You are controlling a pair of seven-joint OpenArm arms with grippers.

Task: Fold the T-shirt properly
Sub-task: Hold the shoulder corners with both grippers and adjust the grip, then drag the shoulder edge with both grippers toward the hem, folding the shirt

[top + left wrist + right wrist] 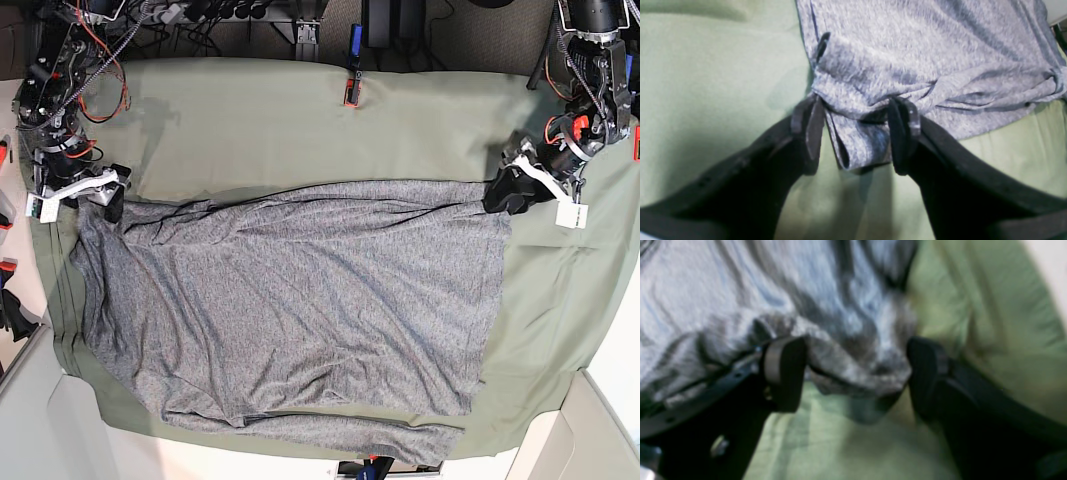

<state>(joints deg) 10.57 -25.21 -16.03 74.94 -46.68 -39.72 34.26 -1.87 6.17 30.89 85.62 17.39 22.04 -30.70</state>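
t-shirt [290,300] on cloth sheet [300,120] — grippers at far corners

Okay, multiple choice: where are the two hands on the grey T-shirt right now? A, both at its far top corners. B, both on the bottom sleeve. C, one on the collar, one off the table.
A: the left hand and right hand each sit at a far corner of the T-shirt.

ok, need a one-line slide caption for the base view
Both grippers, left and right, at the far corners of the grey T-shirt spread on the green sheet.
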